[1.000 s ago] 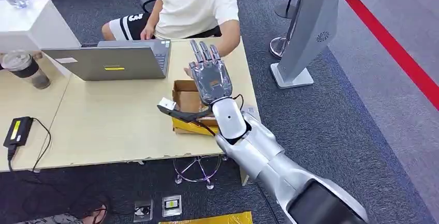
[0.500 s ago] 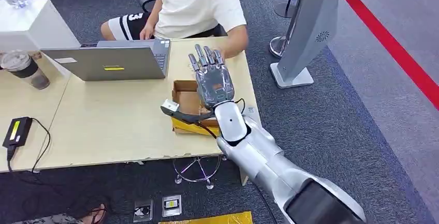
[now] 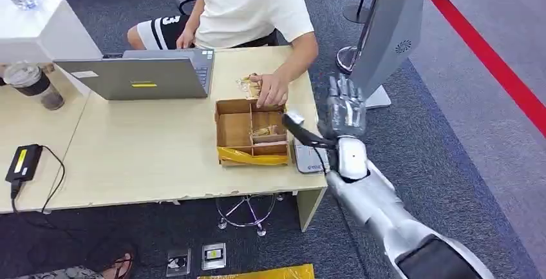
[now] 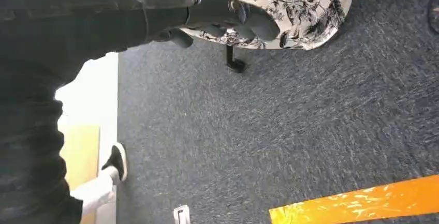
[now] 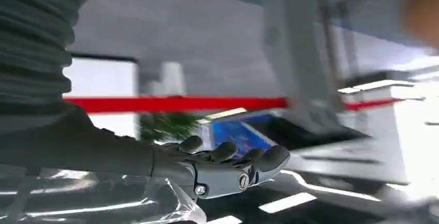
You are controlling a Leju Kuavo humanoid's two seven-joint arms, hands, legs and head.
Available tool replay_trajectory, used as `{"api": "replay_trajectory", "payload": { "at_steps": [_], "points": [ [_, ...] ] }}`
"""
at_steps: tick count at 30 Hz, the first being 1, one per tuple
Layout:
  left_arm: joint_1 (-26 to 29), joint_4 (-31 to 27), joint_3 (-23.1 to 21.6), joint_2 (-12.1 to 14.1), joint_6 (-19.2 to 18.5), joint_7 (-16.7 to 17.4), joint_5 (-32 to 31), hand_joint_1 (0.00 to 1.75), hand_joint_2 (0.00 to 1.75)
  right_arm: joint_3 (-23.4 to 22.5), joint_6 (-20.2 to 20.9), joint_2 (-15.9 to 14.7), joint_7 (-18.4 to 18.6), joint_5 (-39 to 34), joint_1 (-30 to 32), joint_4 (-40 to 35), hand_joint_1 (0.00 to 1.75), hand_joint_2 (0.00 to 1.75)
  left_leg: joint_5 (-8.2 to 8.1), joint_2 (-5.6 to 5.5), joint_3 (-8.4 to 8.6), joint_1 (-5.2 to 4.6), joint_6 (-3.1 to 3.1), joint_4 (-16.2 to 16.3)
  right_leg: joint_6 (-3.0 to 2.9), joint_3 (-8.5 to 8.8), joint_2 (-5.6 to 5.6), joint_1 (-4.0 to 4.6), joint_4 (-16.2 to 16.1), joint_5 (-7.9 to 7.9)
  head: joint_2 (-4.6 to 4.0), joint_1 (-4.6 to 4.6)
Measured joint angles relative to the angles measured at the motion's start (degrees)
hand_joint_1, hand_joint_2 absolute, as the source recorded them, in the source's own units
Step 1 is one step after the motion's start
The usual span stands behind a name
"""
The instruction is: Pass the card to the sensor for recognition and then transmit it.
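Observation:
My right hand [image 3: 344, 108] is raised beside the table's right edge, fingers spread and pointing up, with nothing in it. In the right wrist view the right hand [image 5: 228, 169] shows loosely bent fingers and no card between them. A brown cardboard box [image 3: 233, 131] with compartments stands on the table and has cards [image 3: 264, 131] in one compartment. A person's hand [image 3: 272, 91] rests at the box's far edge next to more cards [image 3: 247, 84]. A tall grey sensor stand [image 3: 386, 34] rises just beyond my right hand. My left hand [image 4: 222, 14] hangs over the carpet, holding nothing.
A grey flat device [image 3: 309, 160] lies at the table's near right corner. A laptop [image 3: 138, 76], a cup [image 3: 35, 86] and a black charger [image 3: 22, 163] occupy the table's left part. A red line [image 3: 489, 60] crosses the carpet on the right. A seated person [image 3: 251, 5] faces the table.
My right hand has swung from above the box to the right, off the table's edge toward the sensor stand. The person's hand has come forward to the box's far edge.

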Motion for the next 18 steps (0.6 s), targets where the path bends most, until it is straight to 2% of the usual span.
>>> {"api": "replay_trajectory", "payload": {
  "at_steps": [5, 10, 13, 18],
  "points": [
    [0.26, 0.04, 0.52, 0.7, 1.42, 3.06, 2.82, 0.0, 1.75, -7.75, -3.25, -6.44, -1.7, -8.46, 7.19, 0.44, 0.0, 1.75, -0.2, 0.54, 0.04, -0.02, 0.19, 0.03, 0.08, -0.12, 0.47, -0.02, -0.07, 0.06, 0.0, -0.04],
    [0.21, 0.09, 1.03, 0.7, 3.25, 5.53, 4.13, 0.0, 1.75, -13.04, -4.5, -9.26, -2.91, -14.83, 10.31, 3.58, 0.0, 1.75, -0.21, 0.58, 0.03, 0.0, 0.19, 0.02, 0.09, -0.16, 0.51, -0.01, -0.07, 0.06, 0.0, -0.07],
    [0.13, 0.09, 1.64, 0.7, 4.2, 6.1, 4.65, 0.0, 1.75, -14.99, -0.69, -9.98, -2.25, -18.03, 12.12, 5.62, 0.0, 1.75, -0.21, 0.58, 0.04, 0.0, 0.19, 0.01, 0.09, -0.16, 0.49, -0.01, -0.07, 0.04, 0.0, -0.09],
    [0.12, 0.09, 2.01, 0.77, 3.87, 6.05, 4.76, 0.0, 1.75, -17.55, 11.4, -10.11, -2.73, -22.79, 16.92, 9.75, 0.0, 1.75, -0.21, 0.55, 0.0, 0.0, 0.19, 0.0, 0.1, -0.15, 0.46, 0.0, -0.07, 0.0, 0.0, -0.07]
  ]
}}
